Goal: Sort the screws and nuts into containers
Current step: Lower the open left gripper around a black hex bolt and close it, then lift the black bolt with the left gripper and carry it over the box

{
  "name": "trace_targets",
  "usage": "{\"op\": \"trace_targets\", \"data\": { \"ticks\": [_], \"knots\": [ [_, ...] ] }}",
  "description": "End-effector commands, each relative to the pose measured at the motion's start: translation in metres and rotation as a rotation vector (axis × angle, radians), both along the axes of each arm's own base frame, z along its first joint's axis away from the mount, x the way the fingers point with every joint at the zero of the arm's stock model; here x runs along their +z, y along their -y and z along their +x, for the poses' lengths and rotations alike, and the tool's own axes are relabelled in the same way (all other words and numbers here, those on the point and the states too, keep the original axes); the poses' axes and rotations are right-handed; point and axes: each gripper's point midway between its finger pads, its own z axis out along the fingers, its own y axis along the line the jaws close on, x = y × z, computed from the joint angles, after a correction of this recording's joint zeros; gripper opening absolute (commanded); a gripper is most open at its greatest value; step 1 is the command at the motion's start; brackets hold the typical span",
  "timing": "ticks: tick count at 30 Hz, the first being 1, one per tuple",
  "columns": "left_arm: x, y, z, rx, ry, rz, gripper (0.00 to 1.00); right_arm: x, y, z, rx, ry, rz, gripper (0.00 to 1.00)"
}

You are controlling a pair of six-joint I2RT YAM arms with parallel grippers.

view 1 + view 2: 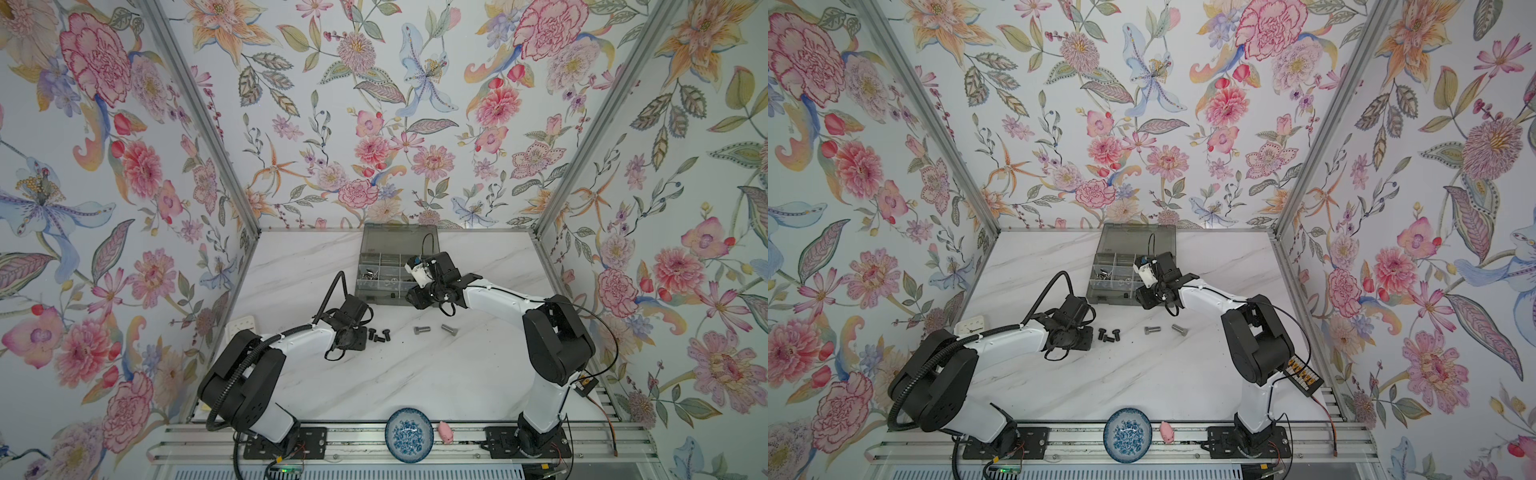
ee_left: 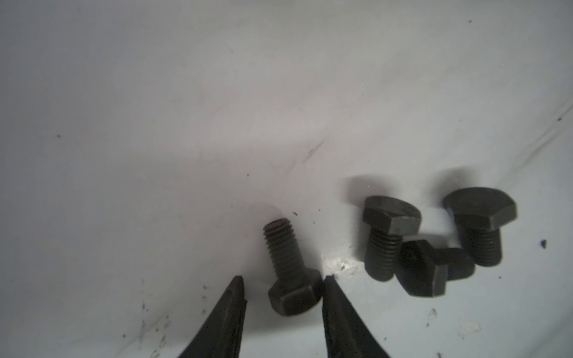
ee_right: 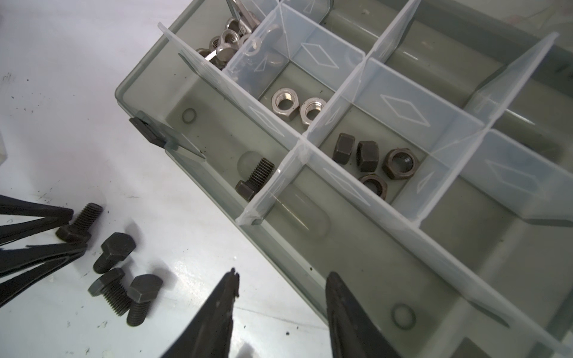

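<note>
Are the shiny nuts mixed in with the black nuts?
No: a clear divider separates the silver hex nuts from the black hex nuts.

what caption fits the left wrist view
Left gripper straddling the head of a black hex bolt, three more bolts nearby.

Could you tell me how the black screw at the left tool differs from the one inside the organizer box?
The table screw lies on the table; the boxed screw sits in a compartment of the box. The table screw's head sits between the tips of the left tool; the boxed screw lies free beside a divider. Both are black hex-head screws on their sides.
</note>
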Motion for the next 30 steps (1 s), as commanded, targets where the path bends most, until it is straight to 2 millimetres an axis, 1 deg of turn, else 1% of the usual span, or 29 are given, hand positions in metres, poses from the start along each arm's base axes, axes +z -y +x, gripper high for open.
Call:
{"op": "trace_targets", "data": {
  "ticks": [1,7,9,16,21,24,26,29,30],
  "knots": [
    [0.001,-0.010,-0.003,0.027,-0.008,0.055,0.41,0.002,0.002,-0.002,-0.011,-0.011,0.019,0.49],
    [0.001,-0.003,0.002,0.029,0.006,0.028,0.41,0.001,0.002,-0.003,-0.013,-0.014,0.021,0.49],
    [-0.008,-0.003,0.002,0.025,-0.016,0.045,0.41,0.001,0.002,-0.003,-0.012,-0.015,0.022,0.50],
    [-0.010,0.000,0.006,0.017,-0.015,0.048,0.40,0.001,0.003,-0.004,-0.014,-0.016,0.018,0.49],
    [-0.014,-0.004,-0.002,0.014,-0.034,0.049,0.31,0.001,0.004,-0.003,-0.017,-0.012,0.018,0.50],
    [-0.013,-0.007,-0.004,0.019,-0.036,0.051,0.29,0.001,0.003,-0.004,-0.015,-0.014,0.018,0.49],
    [-0.012,-0.006,-0.004,0.020,-0.029,0.048,0.24,0.001,0.004,-0.004,-0.018,-0.016,0.020,0.50],
    [-0.008,-0.005,-0.001,0.018,-0.015,0.039,0.08,0.003,0.004,-0.004,-0.019,-0.012,0.020,0.50],
    [-0.006,-0.004,0.001,0.017,-0.008,0.035,0.01,0.003,0.005,-0.004,-0.020,-0.010,0.021,0.50]
  ]
}}
